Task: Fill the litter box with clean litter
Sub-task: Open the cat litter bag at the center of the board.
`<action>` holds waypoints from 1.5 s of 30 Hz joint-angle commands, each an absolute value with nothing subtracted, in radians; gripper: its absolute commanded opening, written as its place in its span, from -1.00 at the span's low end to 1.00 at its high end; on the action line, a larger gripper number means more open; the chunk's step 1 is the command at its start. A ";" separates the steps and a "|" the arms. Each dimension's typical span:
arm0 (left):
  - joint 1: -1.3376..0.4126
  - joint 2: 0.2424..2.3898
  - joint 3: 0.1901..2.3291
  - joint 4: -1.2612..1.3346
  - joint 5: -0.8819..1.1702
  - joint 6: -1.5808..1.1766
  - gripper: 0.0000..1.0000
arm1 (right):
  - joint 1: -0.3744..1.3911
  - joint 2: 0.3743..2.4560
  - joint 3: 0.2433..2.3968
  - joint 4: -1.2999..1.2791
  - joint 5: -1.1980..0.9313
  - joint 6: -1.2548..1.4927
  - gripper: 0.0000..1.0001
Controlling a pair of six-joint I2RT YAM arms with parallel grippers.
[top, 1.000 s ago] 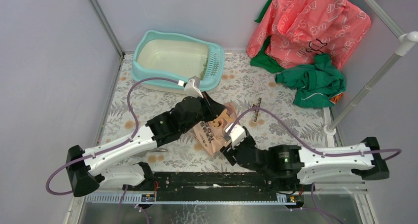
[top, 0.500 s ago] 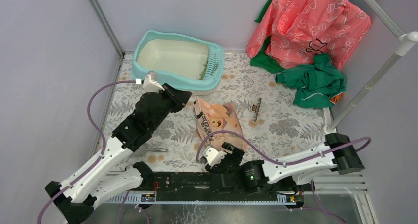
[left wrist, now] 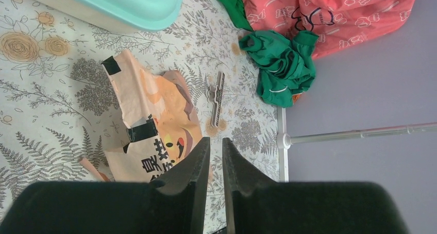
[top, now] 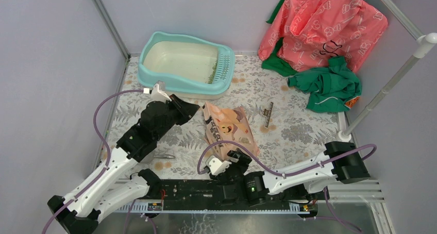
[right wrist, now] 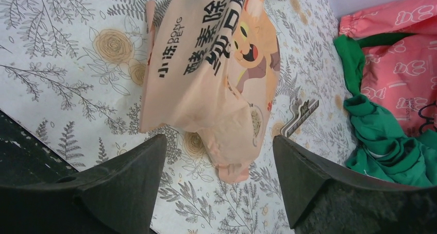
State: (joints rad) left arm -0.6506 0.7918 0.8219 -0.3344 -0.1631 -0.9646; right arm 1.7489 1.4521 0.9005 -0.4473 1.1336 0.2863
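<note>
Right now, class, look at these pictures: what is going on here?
Neither robot hand holds anything. The left hand hovers near the litter box, open just a sliver. The right hand stands wide open at the near end of the peach paper bag, which lies on the table. The box holds only a little green litter beside its grille.

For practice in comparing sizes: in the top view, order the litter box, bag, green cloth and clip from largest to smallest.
1. The litter box.
2. The bag and the green cloth: too alike to rank.
3. The clip, by far the smallest.
</note>
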 commanded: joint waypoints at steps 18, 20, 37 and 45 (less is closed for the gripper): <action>-0.617 0.725 0.816 -0.356 -0.128 -0.937 -0.56 | 1.646 1.493 0.855 -0.133 1.186 0.145 0.69; -0.615 0.724 0.815 -0.356 -0.129 -0.937 -0.56 | 1.626 1.495 0.854 -0.109 1.178 0.118 0.67; -0.609 0.722 0.774 -0.321 -0.108 -0.951 -0.57 | 1.646 1.064 0.725 -0.153 0.838 0.168 0.61; -0.608 0.727 0.763 -0.305 -0.103 -0.956 -0.56 | 1.646 1.055 0.740 -0.272 0.790 0.246 0.61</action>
